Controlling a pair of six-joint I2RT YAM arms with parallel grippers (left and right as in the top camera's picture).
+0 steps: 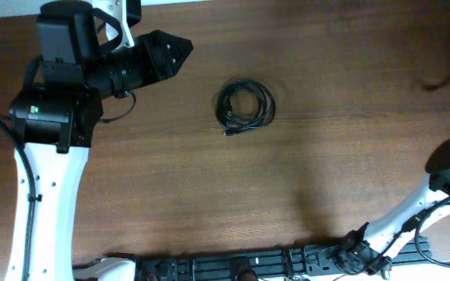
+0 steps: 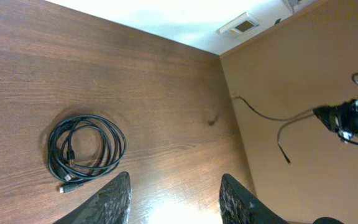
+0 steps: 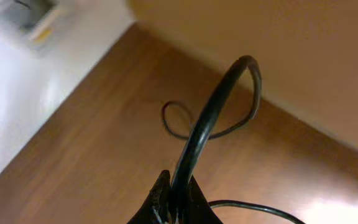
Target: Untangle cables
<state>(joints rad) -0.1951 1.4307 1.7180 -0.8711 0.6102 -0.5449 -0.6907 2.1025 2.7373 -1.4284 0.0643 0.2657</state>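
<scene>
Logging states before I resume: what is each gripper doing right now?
Left gripper: open, empty; the coiled cables lie apart from it.
Right gripper: holding a thick black cord between its fingertips.

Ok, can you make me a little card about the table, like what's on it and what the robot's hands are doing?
table: brown wood
cables: black, wound in loose loops, lying flat near the middle
plug: small, sticking out at the edge of the loops
left gripper: open, empty, off to one side of the cables, not touching them
right gripper: a thick black cord is held between its fingertips
</scene>
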